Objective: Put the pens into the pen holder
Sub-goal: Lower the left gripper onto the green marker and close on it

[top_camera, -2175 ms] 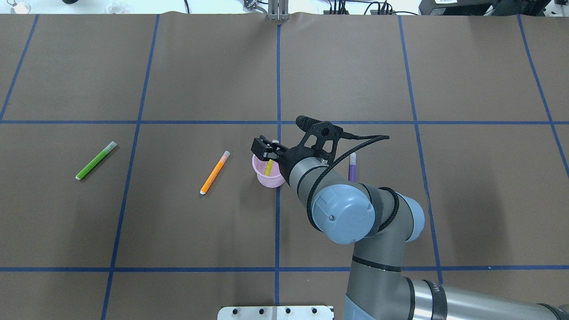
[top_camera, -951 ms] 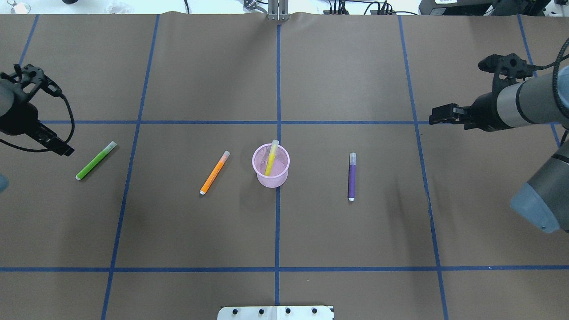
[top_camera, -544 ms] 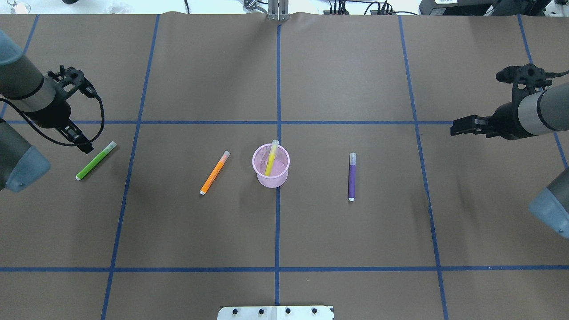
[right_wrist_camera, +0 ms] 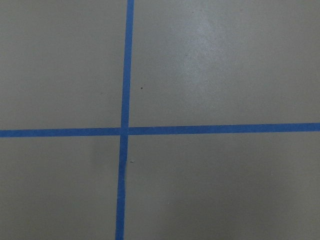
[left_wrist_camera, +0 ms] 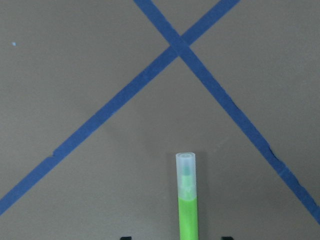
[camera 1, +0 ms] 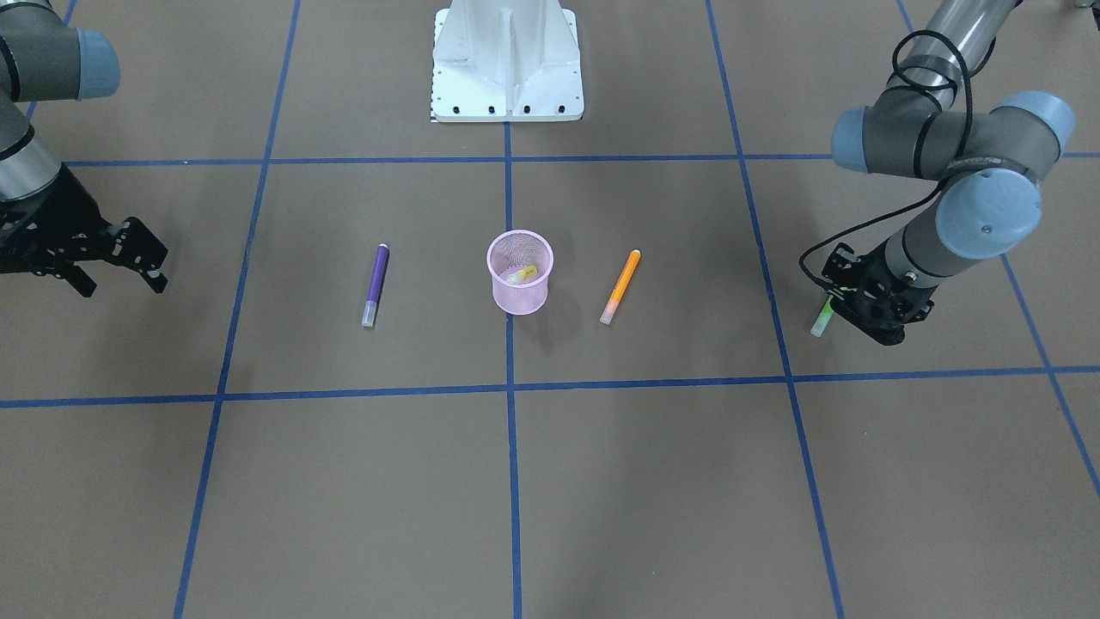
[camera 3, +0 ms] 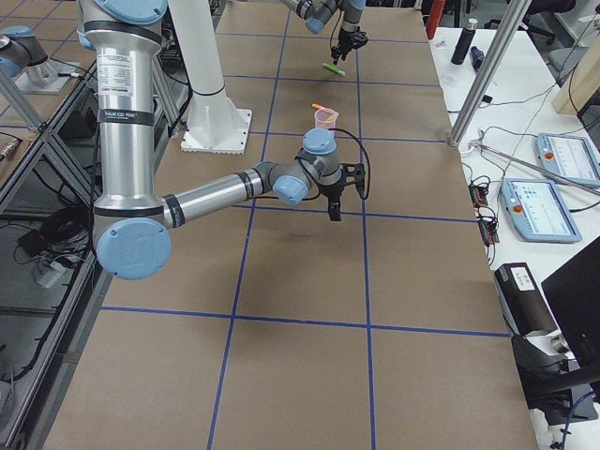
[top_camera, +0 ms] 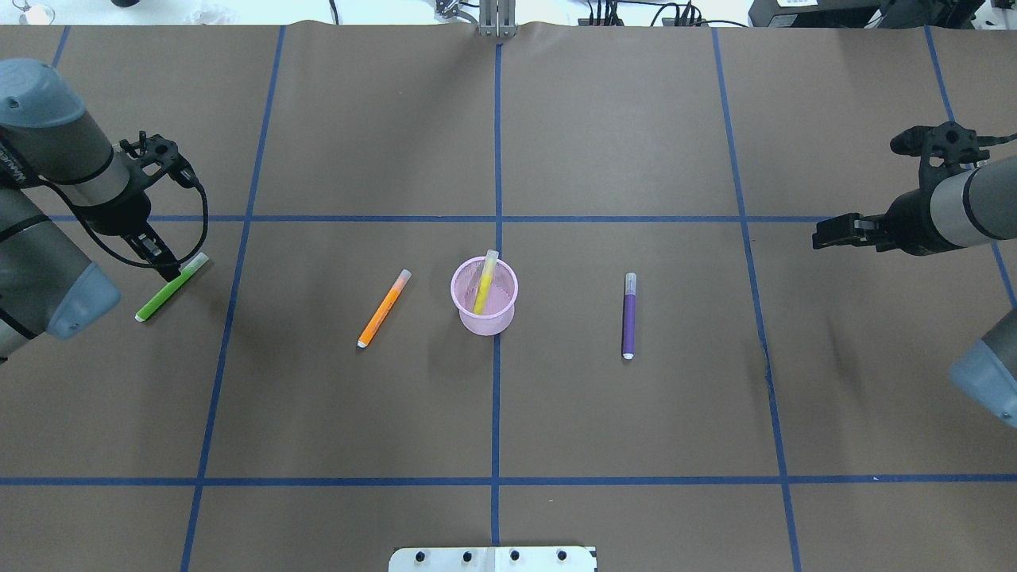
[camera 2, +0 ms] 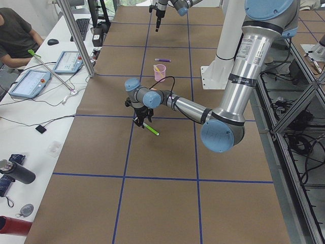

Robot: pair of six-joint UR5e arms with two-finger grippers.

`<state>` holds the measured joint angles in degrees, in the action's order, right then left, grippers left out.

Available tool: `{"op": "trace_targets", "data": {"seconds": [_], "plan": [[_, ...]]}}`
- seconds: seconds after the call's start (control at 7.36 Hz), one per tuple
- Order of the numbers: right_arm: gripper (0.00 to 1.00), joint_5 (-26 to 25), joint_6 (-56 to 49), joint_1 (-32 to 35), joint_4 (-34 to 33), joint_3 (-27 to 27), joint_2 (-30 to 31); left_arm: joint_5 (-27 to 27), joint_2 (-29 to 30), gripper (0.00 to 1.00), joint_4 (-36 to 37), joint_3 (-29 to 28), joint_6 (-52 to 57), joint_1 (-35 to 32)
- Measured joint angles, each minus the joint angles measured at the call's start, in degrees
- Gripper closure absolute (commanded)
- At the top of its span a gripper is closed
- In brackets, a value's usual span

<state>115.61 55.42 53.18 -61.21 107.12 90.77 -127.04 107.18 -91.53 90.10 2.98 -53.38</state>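
Nearest, at the table's left end, the left claw hangs spread astride the green pen near its capped end, not pinching it. Beyond lie the orange pen, the pink pen holder with the yellow pen leaning inside, then the purple pen. Farthest off, the right claw hovers spread and empty.

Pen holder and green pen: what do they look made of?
Pen holder: fine pink mesh, probably coated wire, though moulded plastic can't be ruled out. The yellow pen shows through its wall. Green pen: smooth opaque plastic barrel, judging by its even colour. Its cap: frosted translucent plastic, as a darker green tip shows through it.
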Motion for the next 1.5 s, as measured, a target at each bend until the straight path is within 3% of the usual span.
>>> {"op": "trace_targets", "data": {"seconds": [1.5], "plan": [[0.01, 0.13, 0.13, -0.01, 3.53, -2.13, 0.19, -0.14, 1.8, 0.49, -0.48, -4.38, -0.71, 1.44]]}}
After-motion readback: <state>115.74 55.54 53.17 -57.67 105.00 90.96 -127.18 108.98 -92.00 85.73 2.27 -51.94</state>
